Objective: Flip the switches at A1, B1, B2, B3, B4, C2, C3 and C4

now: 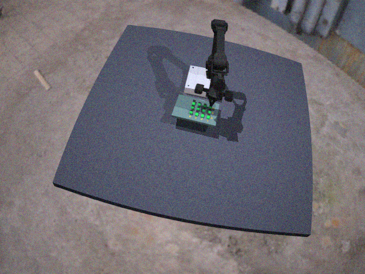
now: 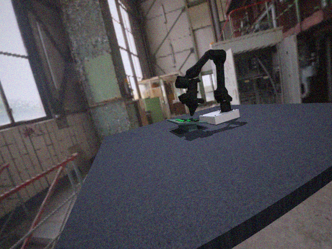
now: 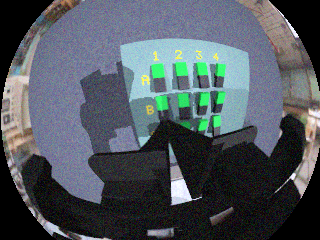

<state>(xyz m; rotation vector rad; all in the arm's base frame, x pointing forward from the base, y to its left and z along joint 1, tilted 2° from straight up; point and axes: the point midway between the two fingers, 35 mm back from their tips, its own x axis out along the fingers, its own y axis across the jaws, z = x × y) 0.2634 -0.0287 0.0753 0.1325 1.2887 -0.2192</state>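
Switch panel (image 1: 182, 103) (image 2: 175, 122) (image 3: 237, 75): firm to press, nothing to grasp

Directly beneath the arm, the panel sits on a dark support (image 1: 190, 125) (image 2: 187, 126) above the tabletop (image 1: 177, 177) (image 2: 187, 174) (image 3: 75, 60). The fingers (image 1: 211, 101) (image 2: 191, 110) are clenched together with nothing between them, making a narrow, pointed prod. The exterior view shows them just above the panel, apart from it; in the wrist view their tips overlap the near end of switch B1 (image 1: 209, 112) (image 3: 161, 103) and hide much of C1.

The small green-and-dark rockers look like stiff plastic, likely light to tip but firm at the end of their travel. No hold is called for: the right contact is a straight push on the outer part of whichever end stands raised, away from the pivot. Pressing near the middle would probably waste force, and a slanting push might skid off the smooth face into a neighbour. The rows are close enough to make that a real risk.

Switch A1 (image 1: 207, 117) (image 3: 158, 71) is in plain sight, though its raised end is hard to judge from here. The panel's overhanging edge might flex slightly, so short, measured presses seem wiser than hard jabs.
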